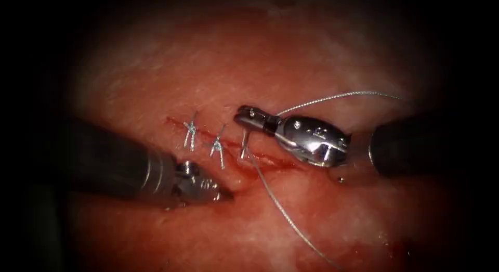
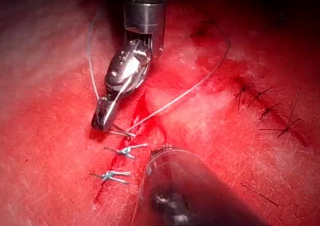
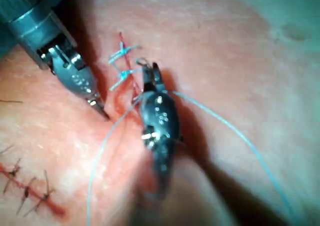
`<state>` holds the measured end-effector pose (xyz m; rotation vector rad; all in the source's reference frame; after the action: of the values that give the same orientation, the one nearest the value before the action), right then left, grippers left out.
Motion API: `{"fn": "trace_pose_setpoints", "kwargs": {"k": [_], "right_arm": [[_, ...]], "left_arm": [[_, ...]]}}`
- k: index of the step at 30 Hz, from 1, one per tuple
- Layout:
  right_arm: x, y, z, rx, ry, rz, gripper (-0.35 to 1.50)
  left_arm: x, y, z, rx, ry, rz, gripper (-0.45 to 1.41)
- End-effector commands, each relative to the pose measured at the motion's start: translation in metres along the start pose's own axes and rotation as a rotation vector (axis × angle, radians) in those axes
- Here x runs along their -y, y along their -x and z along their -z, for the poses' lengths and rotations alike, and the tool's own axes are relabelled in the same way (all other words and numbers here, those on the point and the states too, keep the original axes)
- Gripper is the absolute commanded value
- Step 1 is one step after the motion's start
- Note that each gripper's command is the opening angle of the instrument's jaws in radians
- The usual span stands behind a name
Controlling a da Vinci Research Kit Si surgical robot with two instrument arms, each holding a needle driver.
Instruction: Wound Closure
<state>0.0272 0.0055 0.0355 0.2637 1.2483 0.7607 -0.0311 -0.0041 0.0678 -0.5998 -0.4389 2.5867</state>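
Holding the needle (image 1: 243, 143) near its top, your right tool (image 1: 244, 117) is clamped on it, point in the cut (image 1: 260, 160); left tool (image 1: 221, 194) closed, empty, pressing tissue (image 1: 312, 53). Thread (image 1: 291, 220) trails near. Next needs a steady grip.

Thread (image 1: 291, 220) across cut's (image 1: 270, 160) open end

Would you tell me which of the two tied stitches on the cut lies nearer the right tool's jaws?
The right-hand knot, next to the right tool; the other knot sits further left along the cut.
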Motion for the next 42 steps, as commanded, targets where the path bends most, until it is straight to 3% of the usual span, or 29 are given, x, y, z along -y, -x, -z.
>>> {"fn": "trace_pose_setpoints", "kwargs": {"k": [1, 17, 21, 32, 42], "right_arm": [[0.0011, 0.0009, -0.0004, 0.007, -0.012, -0.02, -0.35], [0.0017, 0.0012, -0.0005, 0.079, -0.127, -0.199, -0.35], [0.0025, 0.0016, -0.0006, 0.125, -0.169, -0.334, -0.35], [0.0042, 0.0019, -0.0006, 0.174, -0.243, -0.467, -0.35], [0.0073, 0.0028, -0.0002, 0.208, -0.299, -0.565, -0.35]], "left_arm": [[-0.0011, 0.0004, -0.0008, 0.002, 0.005, 0.001, -0.45], [-0.0008, 0.0005, -0.0004, 0.002, 0.009, 0.0, -0.45], [-0.0008, 0.0006, -0.0003, 0.003, 0.008, -0.001, -0.45], [-0.0007, 0.0006, -0.0001, 0.004, 0.007, -0.001, -0.45], [-0.0006, 0.0006, 0.0003, 0.004, 0.007, 0.0, -0.45]]}}
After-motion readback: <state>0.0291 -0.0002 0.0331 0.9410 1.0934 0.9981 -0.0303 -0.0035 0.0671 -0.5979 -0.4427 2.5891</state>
